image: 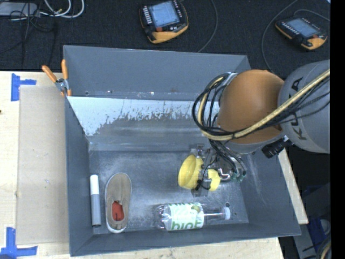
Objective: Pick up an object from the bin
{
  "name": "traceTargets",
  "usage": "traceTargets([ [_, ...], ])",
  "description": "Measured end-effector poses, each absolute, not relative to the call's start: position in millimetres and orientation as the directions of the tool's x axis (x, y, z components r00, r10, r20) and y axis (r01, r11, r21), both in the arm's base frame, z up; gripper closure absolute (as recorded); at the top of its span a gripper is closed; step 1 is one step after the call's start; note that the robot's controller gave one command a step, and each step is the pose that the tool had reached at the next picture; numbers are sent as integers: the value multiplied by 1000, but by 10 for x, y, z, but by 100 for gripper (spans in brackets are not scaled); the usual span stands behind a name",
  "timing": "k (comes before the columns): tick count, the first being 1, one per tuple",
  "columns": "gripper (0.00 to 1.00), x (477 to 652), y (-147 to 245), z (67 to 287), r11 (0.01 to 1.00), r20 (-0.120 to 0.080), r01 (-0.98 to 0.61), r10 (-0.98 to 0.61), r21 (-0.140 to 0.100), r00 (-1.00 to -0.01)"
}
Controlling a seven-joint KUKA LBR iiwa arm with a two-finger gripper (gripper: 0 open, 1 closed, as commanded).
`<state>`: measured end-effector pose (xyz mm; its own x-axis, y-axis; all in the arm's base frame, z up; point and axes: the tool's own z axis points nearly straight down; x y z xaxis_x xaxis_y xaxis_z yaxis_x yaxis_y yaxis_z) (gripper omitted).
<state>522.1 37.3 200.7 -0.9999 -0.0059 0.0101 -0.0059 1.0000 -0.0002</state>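
Observation:
My gripper (206, 178) is low in the right half of the bin, beneath the arm's orange dome, right on a yellow rounded soft thing (187, 172). The yellow thing shows on both sides of the gripper's dark tip, the larger lobe to its left and a smaller part to its right. Part of the thing is hidden by the gripper's body. Just in front of it, along the bin's near wall, lies a clear plastic bottle (186, 217) with green lettering, on its side, cap to the right.
At the front left lie a pale oval shoe-like thing (118, 201) with something red inside, and left of it a white marker (95, 199). The arm and its cables overhang the bin's right side.

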Motion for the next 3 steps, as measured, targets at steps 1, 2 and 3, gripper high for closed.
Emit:
traceTargets([
  [1,0,5861,577,1526,996,12,89,89,-1,-996],
  [2,100,5857,569,1549,996,11,90,90,-1,-996],
  [3,100,5733,422,2715,991,2,137,137,0,-991],
])
